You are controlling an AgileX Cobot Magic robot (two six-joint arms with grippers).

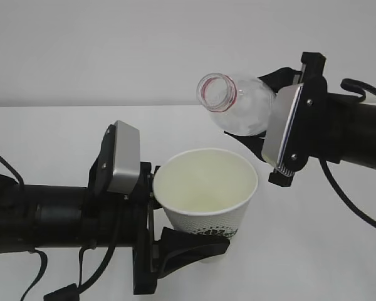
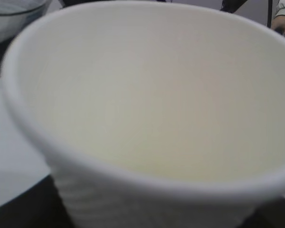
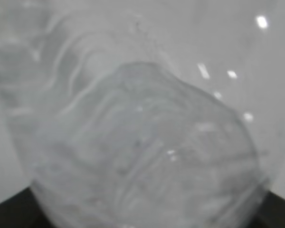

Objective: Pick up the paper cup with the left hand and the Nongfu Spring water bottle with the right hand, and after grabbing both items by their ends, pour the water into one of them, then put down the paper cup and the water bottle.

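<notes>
The white paper cup [image 1: 207, 188] is held upright above the table, and my left gripper [image 1: 188, 219] is shut on its lower wall, one black finger [image 1: 188, 246] curving under its dotted side. The cup [image 2: 152, 104] fills the left wrist view, its inside pale and cream. My right gripper [image 1: 261, 113] is shut on the clear Nongfu Spring water bottle [image 1: 241, 106]. The bottle lies tilted, and its open red-ringed mouth [image 1: 214, 92] hangs above the cup's far right rim. The bottle's ribbed body [image 3: 142, 142] fills the right wrist view. No stream of water shows.
The white table [image 1: 50, 132] runs back to a plain grey wall. Black cables [image 1: 351, 200] hang from both arms. At the top right of the left wrist view a person's hand [image 2: 282, 19] shows, and the bottle [image 2: 14, 14] is at the top left.
</notes>
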